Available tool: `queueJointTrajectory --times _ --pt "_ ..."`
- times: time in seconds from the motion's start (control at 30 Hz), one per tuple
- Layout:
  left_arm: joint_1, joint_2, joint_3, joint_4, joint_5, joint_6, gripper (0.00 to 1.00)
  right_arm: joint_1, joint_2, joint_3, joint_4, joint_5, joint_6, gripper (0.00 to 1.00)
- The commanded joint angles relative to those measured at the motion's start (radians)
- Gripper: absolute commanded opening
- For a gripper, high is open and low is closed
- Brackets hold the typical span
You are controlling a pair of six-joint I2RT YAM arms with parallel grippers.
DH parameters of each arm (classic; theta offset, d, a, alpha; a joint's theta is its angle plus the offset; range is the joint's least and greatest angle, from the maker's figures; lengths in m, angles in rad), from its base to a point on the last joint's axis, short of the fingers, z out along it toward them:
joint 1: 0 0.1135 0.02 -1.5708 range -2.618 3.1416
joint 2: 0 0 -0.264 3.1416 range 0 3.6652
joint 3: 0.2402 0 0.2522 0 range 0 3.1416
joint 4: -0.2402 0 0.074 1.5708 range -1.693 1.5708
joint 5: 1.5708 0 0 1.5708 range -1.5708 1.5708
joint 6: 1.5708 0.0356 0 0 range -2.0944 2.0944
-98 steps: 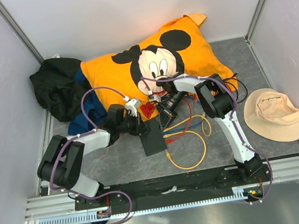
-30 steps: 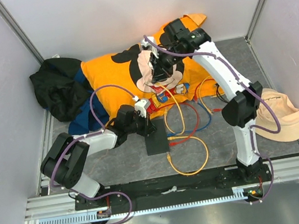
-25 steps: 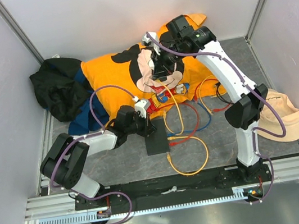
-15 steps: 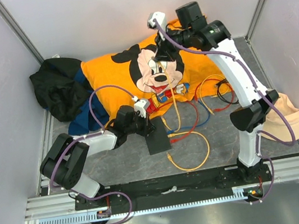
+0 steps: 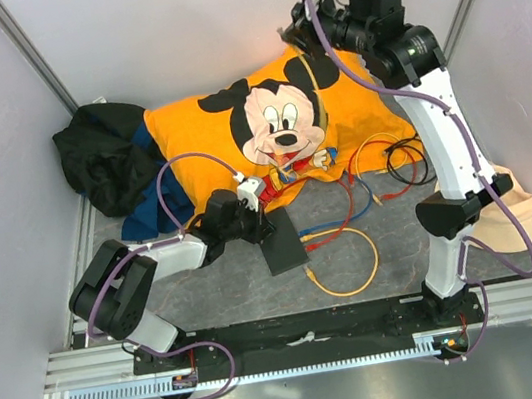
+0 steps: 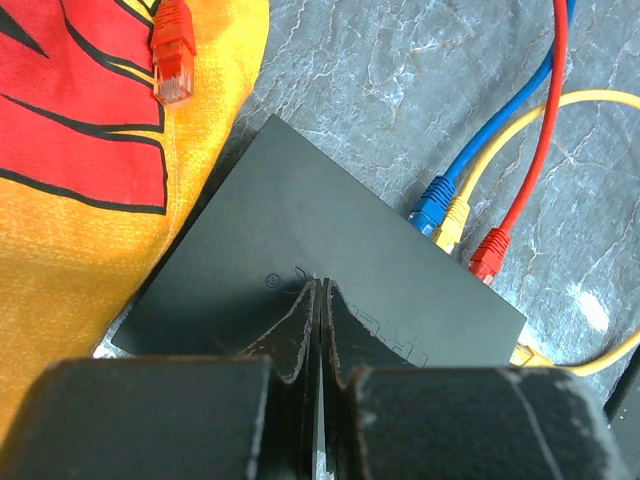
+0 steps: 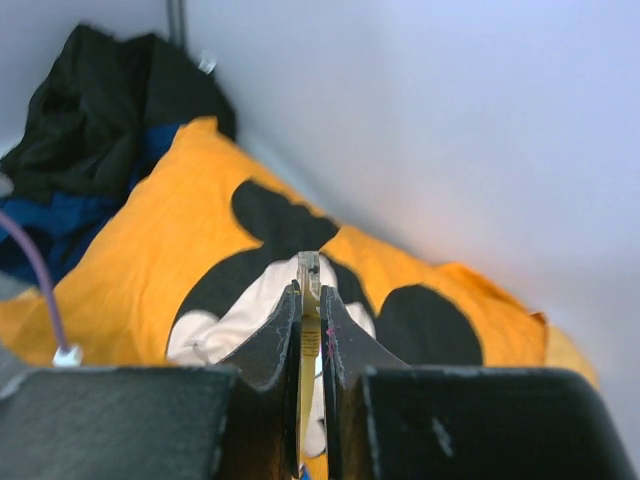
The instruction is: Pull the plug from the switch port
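The flat black switch (image 5: 283, 240) lies on the grey table, seen close up in the left wrist view (image 6: 300, 230). Blue (image 6: 432, 197), yellow (image 6: 450, 215) and red (image 6: 488, 255) plugs sit in its sockets. My left gripper (image 5: 261, 224) is shut with nothing between its fingers, its tips (image 6: 320, 285) resting on the switch top. My right gripper (image 5: 295, 41) is raised high over the orange cloth, shut on a pale yellow plug (image 7: 309, 272). That plug's yellow cable (image 5: 314, 91) hangs down towards the table.
An orange Mickey Mouse cloth (image 5: 234, 124) covers the back of the table, with a loose orange plug (image 6: 172, 55) on it. A black cloth heap (image 5: 103, 159) lies at back left. A beige hat (image 5: 508, 207) lies at right. Loose yellow (image 5: 348, 269), red and black cables lie right of the switch.
My right gripper has risen from the switch up and back over the orange cloth, drawing the yellow cable with it. The switch has swung slightly. My left gripper stays on the switch.
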Motion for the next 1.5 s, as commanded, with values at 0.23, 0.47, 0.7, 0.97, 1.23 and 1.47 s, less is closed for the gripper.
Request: queueJointTrajectory --times 0.23,0.47,0.7,0.97,1.23,1.47 --pt "-0.01 0.042 -0.044 -0.178 -0.011 0.047 0.02 -0.043 -0.107 -0.02 0.209 0.245 0.028 0.0" --pt "-0.01 0.031 -0.048 -0.175 -0.016 0.047 0.02 -0.189 -0.201 -0.128 0.211 0.381 0.026 0.0" --pt "-0.01 0.033 -0.047 -0.172 -0.033 0.047 0.02 -0.301 -0.365 -0.531 0.292 0.475 -0.023 0.0" --pt "-0.01 0.022 -0.056 -0.166 -0.029 0.05 0.02 -0.473 -0.371 -0.758 0.337 0.518 0.026 0.0" --pt "-0.01 0.013 -0.064 -0.16 -0.016 0.053 0.02 -0.507 -0.324 -1.024 0.38 0.461 0.011 0.0" --pt "-0.01 0.003 -0.071 -0.152 -0.003 0.053 0.02 -0.508 -0.27 -1.091 0.364 0.458 0.04 0.0"
